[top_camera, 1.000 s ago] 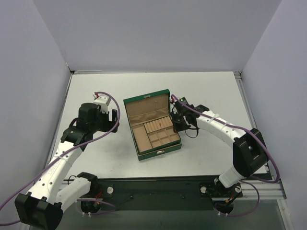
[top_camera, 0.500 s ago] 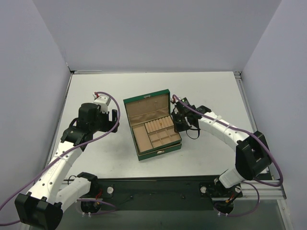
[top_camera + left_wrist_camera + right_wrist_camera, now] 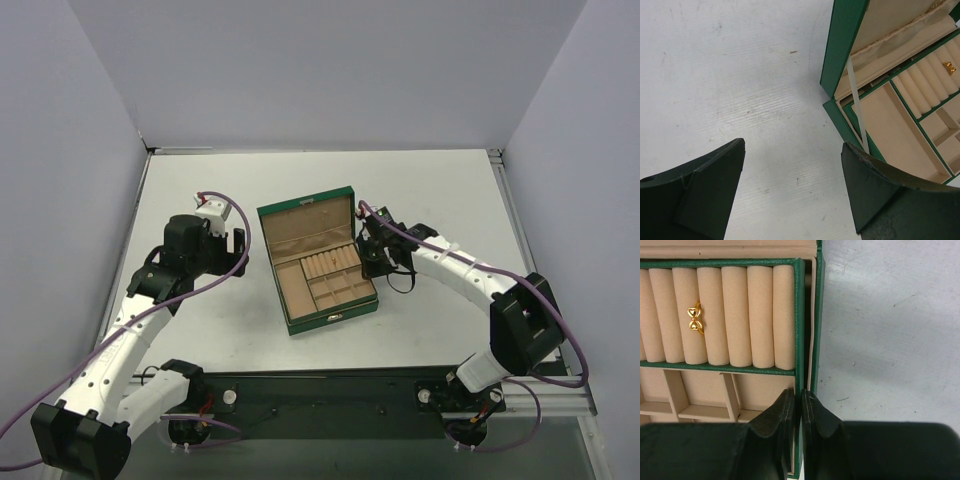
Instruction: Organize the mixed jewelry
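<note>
Right gripper (image 3: 797, 405) pinched closed over the green box (image 3: 799, 315) wall; gold ring (image 3: 695, 320) lies at ten o'clock, left gripper (image 3: 793, 144) splayed, farther off.

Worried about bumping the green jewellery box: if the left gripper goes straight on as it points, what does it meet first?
Probably the bare white table top, though depth is unclear. The open left gripper aims beside the green jewellery box with tan compartments, which sits to the right in its wrist view.
</note>
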You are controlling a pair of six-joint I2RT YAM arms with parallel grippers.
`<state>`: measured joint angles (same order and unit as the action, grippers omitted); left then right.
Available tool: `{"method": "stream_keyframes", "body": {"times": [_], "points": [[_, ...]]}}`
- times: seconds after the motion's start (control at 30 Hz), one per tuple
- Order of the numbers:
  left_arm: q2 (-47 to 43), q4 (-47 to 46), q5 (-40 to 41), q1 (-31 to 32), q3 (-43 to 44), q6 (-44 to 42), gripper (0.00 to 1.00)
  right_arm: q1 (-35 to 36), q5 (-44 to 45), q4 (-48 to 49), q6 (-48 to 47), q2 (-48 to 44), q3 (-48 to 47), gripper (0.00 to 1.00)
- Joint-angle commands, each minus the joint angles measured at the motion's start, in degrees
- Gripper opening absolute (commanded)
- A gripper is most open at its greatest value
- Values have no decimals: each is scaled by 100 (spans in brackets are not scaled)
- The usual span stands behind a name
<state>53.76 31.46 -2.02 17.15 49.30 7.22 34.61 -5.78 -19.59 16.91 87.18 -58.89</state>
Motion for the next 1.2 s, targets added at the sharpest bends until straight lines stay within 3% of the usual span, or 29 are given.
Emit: {"method": "stream_keyframes", "body": {"times": [0.0,1.17], "points": [[12,-184,-53,-18,36,-37,88,54,-72,123,164,10,-8,0],[38,-176,-53,-27,45,-37,88,90,534,140,348,-394,133,0]]}}
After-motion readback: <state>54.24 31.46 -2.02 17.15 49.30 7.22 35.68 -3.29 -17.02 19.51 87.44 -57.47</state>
